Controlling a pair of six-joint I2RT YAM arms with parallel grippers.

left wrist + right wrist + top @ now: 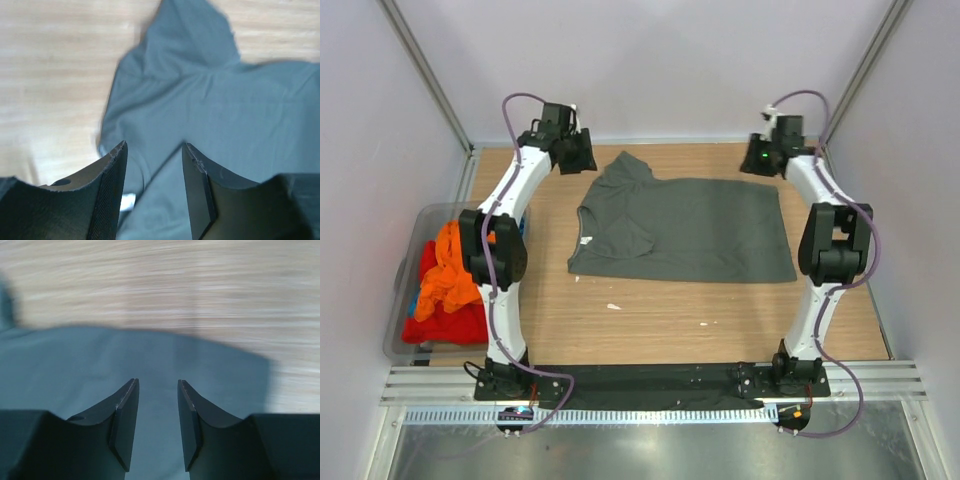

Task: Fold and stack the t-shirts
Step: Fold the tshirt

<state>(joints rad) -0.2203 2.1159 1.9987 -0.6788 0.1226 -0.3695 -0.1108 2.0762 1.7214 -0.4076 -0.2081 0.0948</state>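
bright shirts [445,275]: heaped in the bin [402,270], far left
left gripper [152,145]: fingers apart, empty, hovering by the shirt's far sleeve end
grey-green t-shirt [690,225]: flat mid-table, long axis left-right, neck pointing left (hem right)
right gripper [157,382]: fingers apart, empty, at the far hem corner, about as near as the left

Robotics lab cell here: plain white walls [650,60] boxing in a wooden tabletop [660,320], aluminium rail [427,75] upper left, two robot arms [512,192] bolted along the bottom edge.
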